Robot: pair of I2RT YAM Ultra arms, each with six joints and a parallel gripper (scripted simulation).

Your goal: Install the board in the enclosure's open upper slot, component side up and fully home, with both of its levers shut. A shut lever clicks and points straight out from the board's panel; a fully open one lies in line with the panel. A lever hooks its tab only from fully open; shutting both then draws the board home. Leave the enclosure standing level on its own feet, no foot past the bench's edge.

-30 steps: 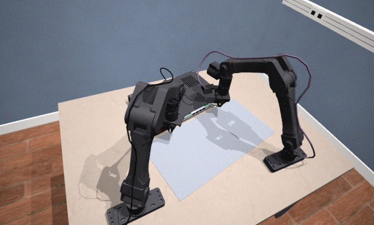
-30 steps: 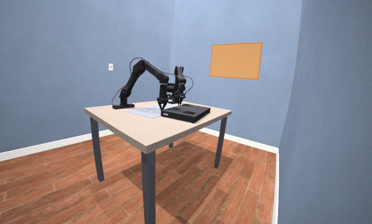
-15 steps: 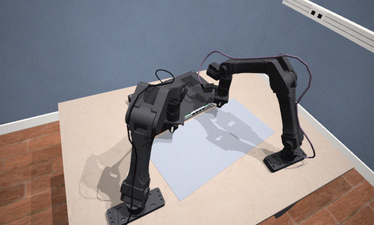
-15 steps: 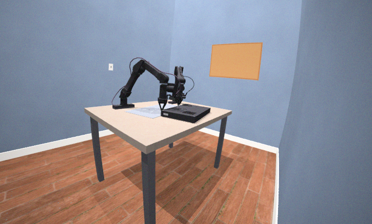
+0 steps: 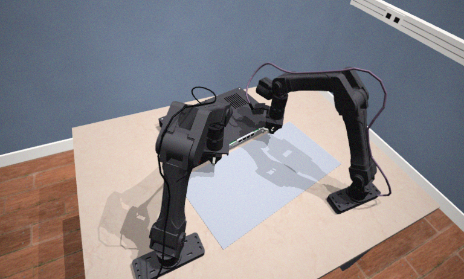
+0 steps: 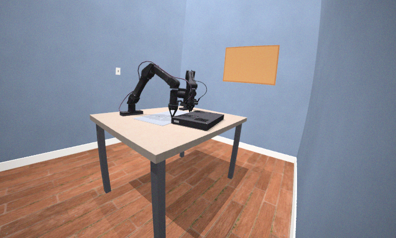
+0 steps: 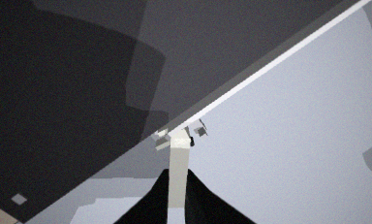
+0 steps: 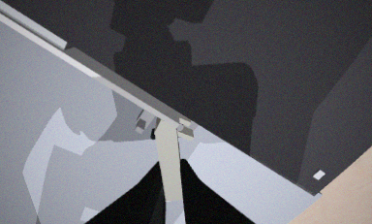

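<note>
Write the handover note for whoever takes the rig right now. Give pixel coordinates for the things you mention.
Left gripper (image 5: 213, 162) (image 6: 190, 110) (image 7: 178, 173): shut on left lever (image 7: 178, 185).
Right gripper (image 5: 272, 130) (image 6: 172, 115) (image 8: 170, 163): shut on right lever (image 8: 169, 176).
Board (image 5: 246, 138) (image 7: 271, 67) (image 8: 48, 46): in the front of the enclosure (image 5: 246, 122) (image 6: 199, 119) (image 7: 73, 79) (image 8: 291, 54), which rests on the bench (image 5: 112, 153) (image 6: 139, 136).
Left: both levers look slanted, so likely finish shutting them; confirm board home.
</note>
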